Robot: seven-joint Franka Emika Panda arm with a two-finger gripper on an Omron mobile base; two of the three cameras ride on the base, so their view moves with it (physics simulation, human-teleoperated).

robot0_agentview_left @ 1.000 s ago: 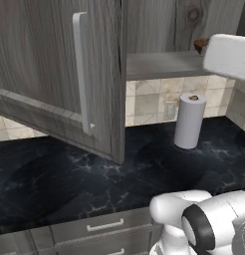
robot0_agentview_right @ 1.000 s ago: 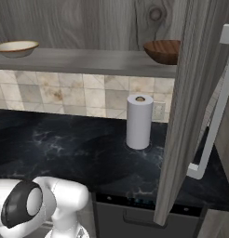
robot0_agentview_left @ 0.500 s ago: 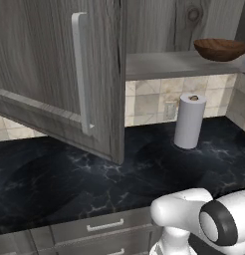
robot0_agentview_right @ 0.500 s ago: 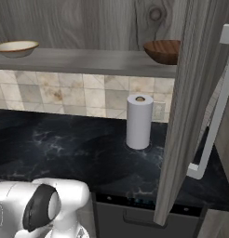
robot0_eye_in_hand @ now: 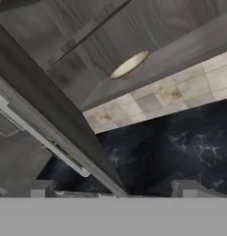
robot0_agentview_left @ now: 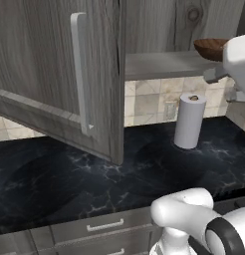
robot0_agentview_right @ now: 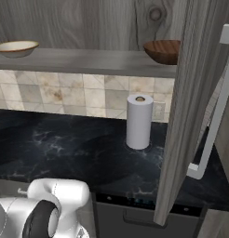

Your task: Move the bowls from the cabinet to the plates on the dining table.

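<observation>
The gripper (robot0_eye_in_hand: 114, 188) is seen in the hand view with its two finger tips (robot0_eye_in_hand: 41, 188) set wide apart and nothing between them. Ahead of it, the cream bowl (robot0_eye_in_hand: 129, 64) is seen from slightly above, resting on the shelf (robot0_eye_in_hand: 180, 50) of the cabinet (robot0_eye_in_hand: 87, 41). An open cabinet door (robot0_eye_in_hand: 50, 124) with its pale handle (robot0_eye_in_hand: 39, 136) runs slantwise from the upper left down to the gap between the fingers in that view. Beyond the tips, the tiled wall (robot0_eye_in_hand: 170, 94) and the black counter (robot0_eye_in_hand: 180, 147) are seen.

In the right base view, the cream bowl (robot0_agentview_right: 15, 47) sits at the far left of the shelf (robot0_agentview_right: 88, 60) and the brown bowl (robot0_agentview_right: 164, 51) at its right, the two well apart. A paper roll (robot0_agentview_right: 139, 121) stands upright on the counter (robot0_agentview_right: 65, 148) under the shelf, nearer the brown bowl. An open door (robot0_agentview_right: 191, 107) with a handle (robot0_agentview_right: 212, 111) hangs at the right.

In the left base view, the brown bowl (robot0_agentview_left: 210, 49) is partly covered by a white part of the arm (robot0_agentview_left: 239, 62) at the right edge. The roll (robot0_agentview_left: 189, 120) stands below it. A second open door (robot0_agentview_left: 60, 74) is seen at the left, with drawers (robot0_agentview_left: 99, 226) under the counter edge.
</observation>
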